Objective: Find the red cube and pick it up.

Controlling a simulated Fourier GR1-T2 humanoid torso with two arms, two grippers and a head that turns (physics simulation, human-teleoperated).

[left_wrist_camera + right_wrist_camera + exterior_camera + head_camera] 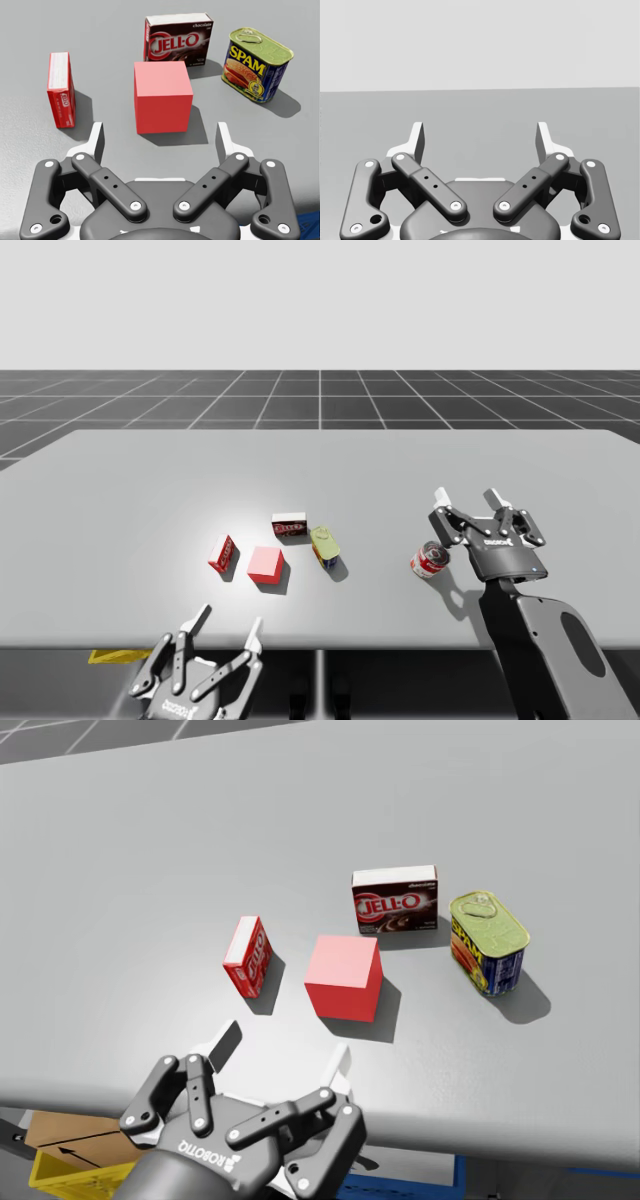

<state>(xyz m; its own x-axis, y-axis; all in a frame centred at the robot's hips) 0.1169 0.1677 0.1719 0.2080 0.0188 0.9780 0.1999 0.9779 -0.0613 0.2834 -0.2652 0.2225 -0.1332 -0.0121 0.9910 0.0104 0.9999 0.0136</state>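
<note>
Red cube on grey table, ahead of left gripper; jaws spread wide, nothing held.

Rests flat on the tabletop, just ahead of the gap between the left fingers, roughly centred on that gap, touching neither. Flanked by small red box standing on edge to the left; dark brown box just behind; rectangular can with green top further right, all apart from the cube. Right gripper well apart over the table's right part, jaws likewise wide and empty; round red-and-white can near it on the tabletop.
</note>
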